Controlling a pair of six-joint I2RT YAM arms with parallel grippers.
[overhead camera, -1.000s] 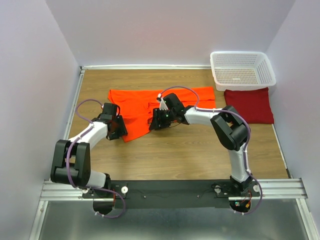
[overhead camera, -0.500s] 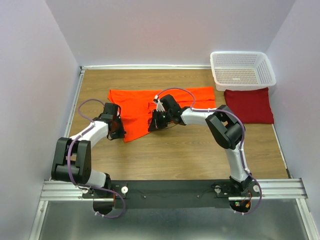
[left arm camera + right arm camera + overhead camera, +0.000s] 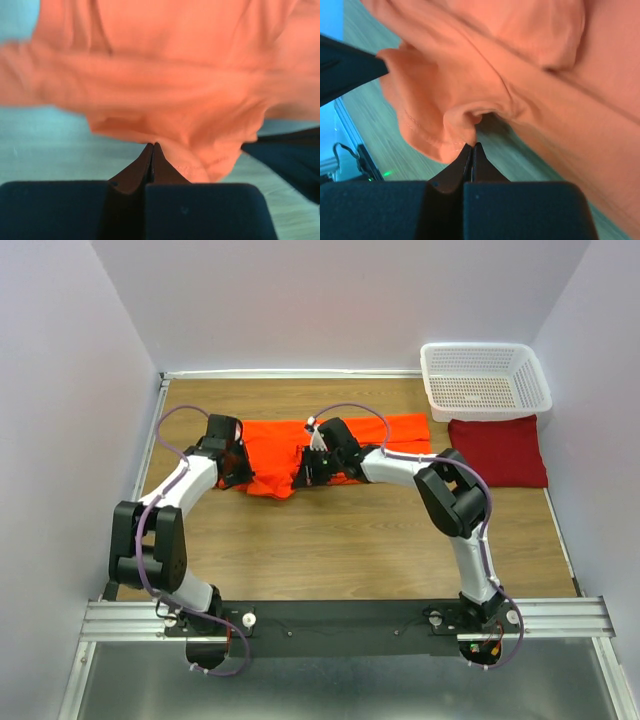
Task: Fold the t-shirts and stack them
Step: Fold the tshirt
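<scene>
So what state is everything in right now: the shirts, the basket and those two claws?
orange t-shirt: lying on the table, partly bunched, near edge pinched at two spots.
dark red t-shirt: folded into a rectangle, lying flat by the basket, untouched.
white basket: upright, open side up.
left claw: shut on the orange t-shirt's edge.
right claw: shut on the orange t-shirt's edge.

Both arms bend inward toward the upper centre of the frame. The left gripper (image 3: 151,146) and right gripper (image 3: 471,146) each pinch the orange shirt (image 3: 165,75), jaws closed.
</scene>
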